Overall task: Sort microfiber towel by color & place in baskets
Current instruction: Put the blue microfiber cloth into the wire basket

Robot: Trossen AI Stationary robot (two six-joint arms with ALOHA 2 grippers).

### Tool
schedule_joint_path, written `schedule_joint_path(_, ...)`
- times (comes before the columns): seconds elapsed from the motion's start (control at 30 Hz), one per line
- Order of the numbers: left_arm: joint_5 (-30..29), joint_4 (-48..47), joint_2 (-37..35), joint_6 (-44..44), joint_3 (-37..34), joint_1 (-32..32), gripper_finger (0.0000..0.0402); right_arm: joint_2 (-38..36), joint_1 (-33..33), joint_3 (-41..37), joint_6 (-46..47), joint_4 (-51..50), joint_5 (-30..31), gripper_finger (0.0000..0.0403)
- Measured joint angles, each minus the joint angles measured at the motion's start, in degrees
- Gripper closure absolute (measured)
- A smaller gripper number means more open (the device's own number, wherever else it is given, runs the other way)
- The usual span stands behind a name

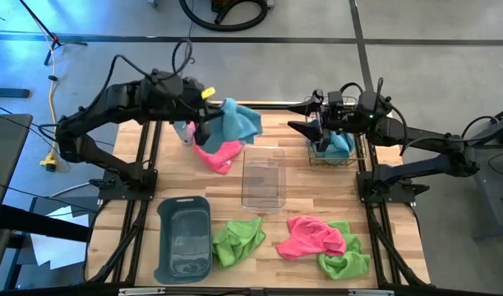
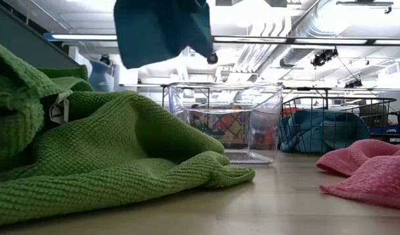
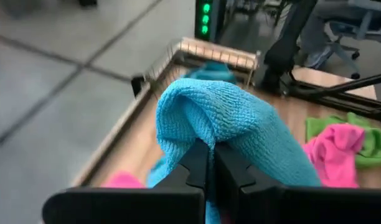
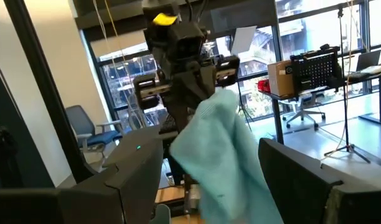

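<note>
A light blue towel (image 1: 237,120) is held clear of the counter (image 1: 301,177) in the left pincer (image 3: 210,163), whose fingers are clenched on a bunched fold, on the far-left side of the clear bin (image 1: 263,178); another blue towel already lies in the wire basket (image 1: 332,150) to the bin's right, where the right pincer (image 1: 311,127) hovers, its fingers apart and nothing held; a pink towel (image 1: 218,154) lies just left of the bin; green and pink cloths and the grey tub (image 1: 184,238) sit on its near side; the cloth is judged light, limp and grippy, best pinched at a raised fold.
</note>
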Motion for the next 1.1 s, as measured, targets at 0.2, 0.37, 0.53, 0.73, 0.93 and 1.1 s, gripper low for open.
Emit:
schedule_joint_path(0.2, 6.2, 15.2, 0.2, 7.2, -5.5, 0.4, 0.0401, 0.0, 0.0, 0.0, 0.5, 0.9, 0.0, 0.0142)
schedule_joint_path(0.37, 7.2, 25.9, -0.4, 7.4, -13.9, 0.4, 0.0401, 0.2, 0.7, 3.8, -2.6, -5.2, 0.1, 0.0142)
schedule_joint_path(0.53, 12.4, 39.2, -1.6, 5.6, -22.2, 0.4, 0.0401, 2.5, 1.8, 11.1, -8.3, -17.3, 1.2, 0.0142)
schedule_joint_path(0.73, 13.8, 46.4, -1.6, 4.0, -26.3, 0.4, 0.0401, 7.7, 2.0, 17.7, -10.7, -26.3, 2.5, 0.0142)
schedule_joint_path(0.93, 13.6, 47.0, -1.6, 4.0, -26.3, 0.5, 0.0401, 12.9, 2.0, 21.8, -12.1, -30.9, 2.0, 0.0142)
schedule_joint_path(1.1, 13.4, 47.2, -1.9, 4.7, -26.3, 1.1, 0.0401, 15.5, 2.0, 22.6, -11.6, -30.9, 0.9, 0.0142)
